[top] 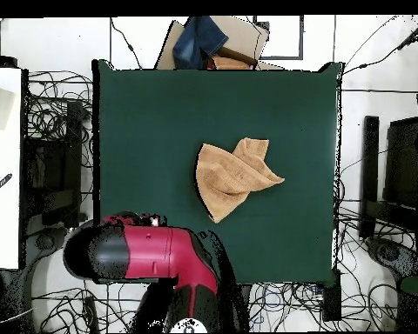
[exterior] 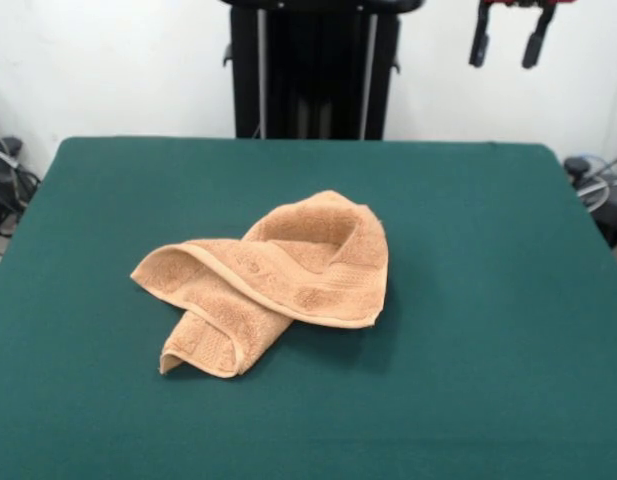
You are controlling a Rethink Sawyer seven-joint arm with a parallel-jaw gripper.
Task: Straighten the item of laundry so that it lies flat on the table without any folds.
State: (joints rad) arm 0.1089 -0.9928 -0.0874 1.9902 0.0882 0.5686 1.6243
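One loose corner of folded towel to pinch, then drag outward across bench; hand raised, spread wide, empty.

A robotics lab. A green felt worktop stands before a bare white wall, with the robot's black pedestal at its far side. From overhead, tangled cables cover the floor all round, black equipment boxes flank the worktop, and the red arm reaches over one corner.
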